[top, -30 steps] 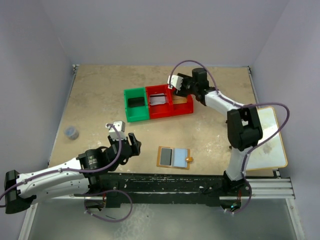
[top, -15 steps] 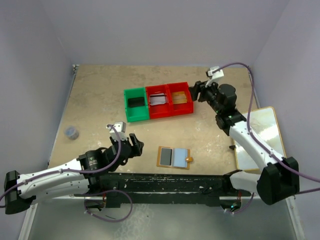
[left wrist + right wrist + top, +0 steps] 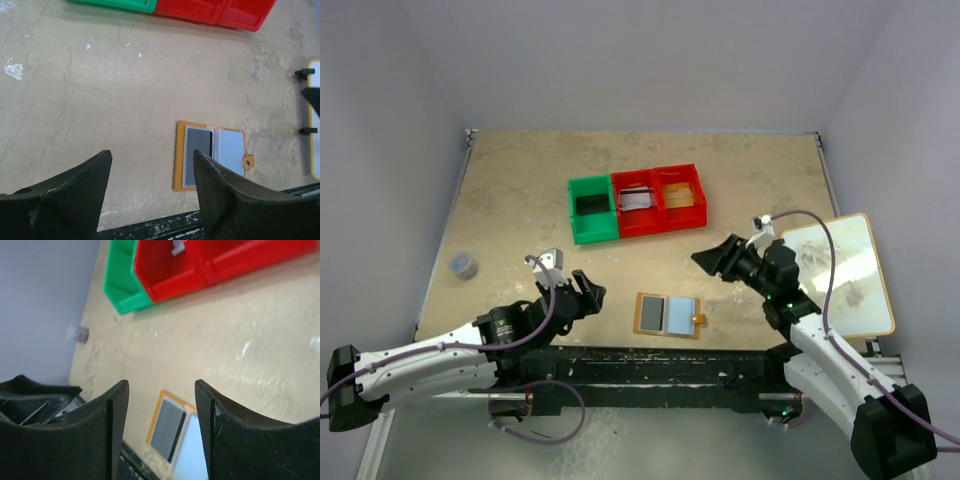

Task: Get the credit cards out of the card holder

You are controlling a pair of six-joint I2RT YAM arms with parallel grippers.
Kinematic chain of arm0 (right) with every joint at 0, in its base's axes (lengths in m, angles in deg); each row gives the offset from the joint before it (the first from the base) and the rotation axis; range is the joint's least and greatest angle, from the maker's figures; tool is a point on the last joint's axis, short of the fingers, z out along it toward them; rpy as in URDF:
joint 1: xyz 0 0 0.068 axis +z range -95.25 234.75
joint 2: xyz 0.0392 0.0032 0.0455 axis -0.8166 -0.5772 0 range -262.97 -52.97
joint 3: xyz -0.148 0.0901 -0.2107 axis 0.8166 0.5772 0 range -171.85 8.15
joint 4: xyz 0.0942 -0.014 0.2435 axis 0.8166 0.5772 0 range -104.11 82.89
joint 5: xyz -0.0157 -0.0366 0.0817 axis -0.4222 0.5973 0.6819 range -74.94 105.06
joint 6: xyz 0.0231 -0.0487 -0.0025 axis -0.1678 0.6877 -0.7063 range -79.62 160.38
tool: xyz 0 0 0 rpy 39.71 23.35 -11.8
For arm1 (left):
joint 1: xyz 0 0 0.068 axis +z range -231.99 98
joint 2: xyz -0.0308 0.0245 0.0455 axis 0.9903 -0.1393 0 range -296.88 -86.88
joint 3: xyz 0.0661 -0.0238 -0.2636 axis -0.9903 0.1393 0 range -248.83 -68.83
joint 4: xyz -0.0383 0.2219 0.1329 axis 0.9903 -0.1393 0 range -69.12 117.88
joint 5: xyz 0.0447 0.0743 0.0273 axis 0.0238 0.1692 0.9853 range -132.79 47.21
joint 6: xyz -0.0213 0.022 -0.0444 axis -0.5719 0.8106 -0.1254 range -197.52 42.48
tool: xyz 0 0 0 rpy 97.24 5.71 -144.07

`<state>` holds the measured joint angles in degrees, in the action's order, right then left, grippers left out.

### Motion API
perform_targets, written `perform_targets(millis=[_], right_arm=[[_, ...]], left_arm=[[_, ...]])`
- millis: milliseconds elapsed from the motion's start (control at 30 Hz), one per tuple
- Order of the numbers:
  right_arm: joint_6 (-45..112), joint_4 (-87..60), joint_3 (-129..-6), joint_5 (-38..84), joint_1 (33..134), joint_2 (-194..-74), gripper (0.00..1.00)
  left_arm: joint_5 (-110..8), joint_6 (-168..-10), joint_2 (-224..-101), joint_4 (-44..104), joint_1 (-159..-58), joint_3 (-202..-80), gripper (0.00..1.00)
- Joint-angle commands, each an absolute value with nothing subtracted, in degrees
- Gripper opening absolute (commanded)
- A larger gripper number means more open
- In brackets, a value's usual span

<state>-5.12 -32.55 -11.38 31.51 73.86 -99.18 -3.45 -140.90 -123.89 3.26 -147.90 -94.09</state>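
Across the worktop [image 3: 520,190], the big change is the right arm. A second ago it reached to the end red bin [image 3: 685,218] at 12 o'clock. Now the right hand [image 3: 712,258] has swung back near, at 2 o'clock of the card holder [image 3: 668,314], fingers spread with nothing between them. I read that as a drop finished and a return for the next card. The left hand [image 3: 588,290] has barely shifted, at 9 o'clock of the holder, likewise spread and empty.

Counted:
- two arms
- one white board [image 3: 840,280] at 3 o'clock
- three bins: the green bin [image 3: 595,232], the middle red bin [image 3: 638,225] and the end one
- one card holder, open flat at 6 o'clock
- three cards (as far as I can make out): a pale card [image 3: 636,199] in the middle bin, seemingly a gold-tan card [image 3: 680,196] in the end bin, and a dark card [image 3: 198,156] still pocketed in the holder
- one small grey object [image 3: 463,265] at 9 o'clock
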Motion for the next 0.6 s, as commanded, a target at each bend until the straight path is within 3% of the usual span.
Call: perform_targets(millis=[0,100,267,567], right_arm=[[-16.97,-37.59,-5.71,39.49,74.60,-95.17,0.58],[-18.74,-35.77,-3.04,39.14,75.74,-92.10,0.56],[-18.91,-32.09,-1.64,39.96,77.16,-90.52,0.56],[-24.47,-40.22,-0.88,32.97,88.55,-99.57,0.49]], left_arm=[[-2.53,-142.75,-125.60,5.85,-147.82,-94.18,0.62],[-2.54,-144.06,-126.25,5.88,-147.85,-94.84,0.57],[0.14,-146.78,-123.36,5.62,-147.83,-93.08,0.59],[-6.37,-142.96,-130.07,15.11,-147.83,-92.51,0.51]])
